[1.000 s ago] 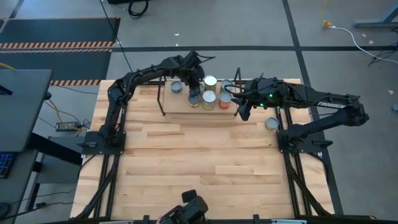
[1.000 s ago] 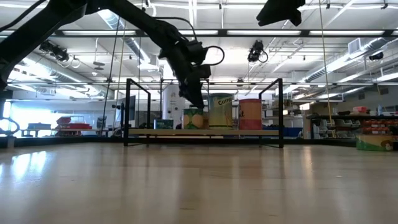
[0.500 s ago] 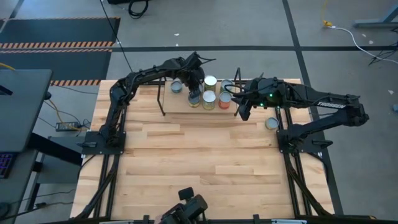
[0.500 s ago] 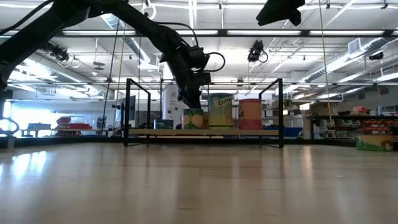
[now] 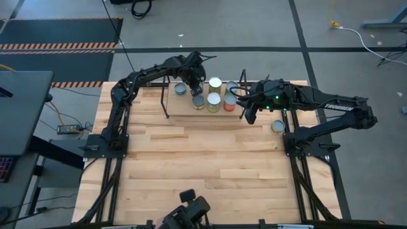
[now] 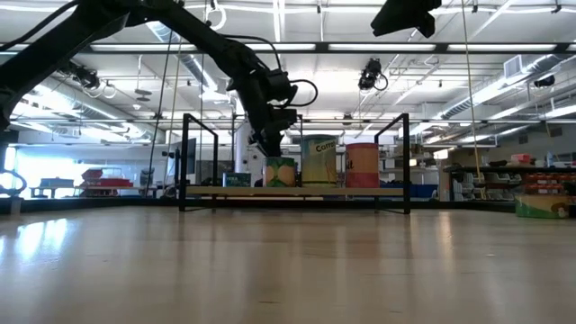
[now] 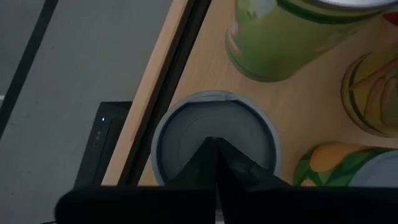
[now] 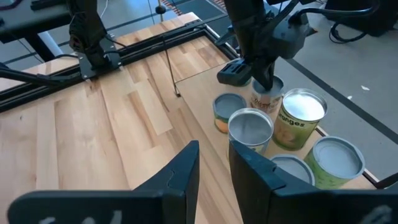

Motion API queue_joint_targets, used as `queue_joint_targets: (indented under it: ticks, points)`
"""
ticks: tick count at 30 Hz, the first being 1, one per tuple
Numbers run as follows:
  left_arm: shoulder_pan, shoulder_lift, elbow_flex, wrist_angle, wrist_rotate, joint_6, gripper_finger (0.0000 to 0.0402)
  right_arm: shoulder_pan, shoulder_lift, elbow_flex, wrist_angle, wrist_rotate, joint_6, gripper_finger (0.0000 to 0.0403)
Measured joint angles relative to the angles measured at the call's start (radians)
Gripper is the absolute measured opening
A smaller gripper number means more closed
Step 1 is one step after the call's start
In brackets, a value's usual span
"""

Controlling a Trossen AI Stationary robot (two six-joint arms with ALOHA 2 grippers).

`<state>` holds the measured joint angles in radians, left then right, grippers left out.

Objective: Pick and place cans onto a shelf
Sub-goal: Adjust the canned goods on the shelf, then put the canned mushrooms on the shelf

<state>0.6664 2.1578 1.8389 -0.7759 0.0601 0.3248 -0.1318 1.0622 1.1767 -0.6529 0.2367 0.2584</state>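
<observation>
A cluster of cans (image 5: pixel 214 95) is seen standing on the shelf (image 5: pixel 184 109) at the far edge of the desk (image 5: pixel 197 165), between the shelf's thin black end frames. In the low view three labelled cans are lined up on the wooden board: a short green-and-yellow one (image 6: pixel 280 171), a taller green one (image 6: pixel 319 161) and an orange one (image 6: pixel 363 166). One more can (image 5: pixel 278 126) is seen off the shelf, on the desk near the right arm's base.

The left gripper (image 5: pixel 196 91) is held above the left part of the cluster, over a grey-lidded can (image 7: pixel 214 140) that fills the middle of the left wrist view; its jaws are pressed together there, grasping nothing. The right gripper (image 5: pixel 249 114) is held just beside the right end of the shelf, raised off the desk, with its jaws parted by a narrow gap and nothing between them.
</observation>
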Motion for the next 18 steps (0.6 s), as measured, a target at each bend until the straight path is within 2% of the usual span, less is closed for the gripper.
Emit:
queue_joint_targets:
  ticks: [6, 9, 14, 18]
  points:
    - [-0.009, 0.000, 0.002, -0.001, -0.001, 0.000, 0.0005, -0.001, 0.000, 0.000, 0.000, -0.001, -0.014, 0.0094]
    - [-0.009, 0.005, 0.036, -0.052, 0.002, 0.022, 0.0006, -0.001, 0.000, 0.000, -0.002, -0.005, -0.031, 0.0094]
    - [-0.010, 0.000, 0.176, -0.185, 0.003, 0.074, 0.0006, -0.005, 0.004, 0.000, -0.102, 0.005, -0.104, 0.0108]
    - [-0.011, 0.000, 0.291, -0.284, 0.005, 0.054, 0.0006, -0.009, 0.003, 0.000, -0.226, 0.009, -0.145, 0.0138]
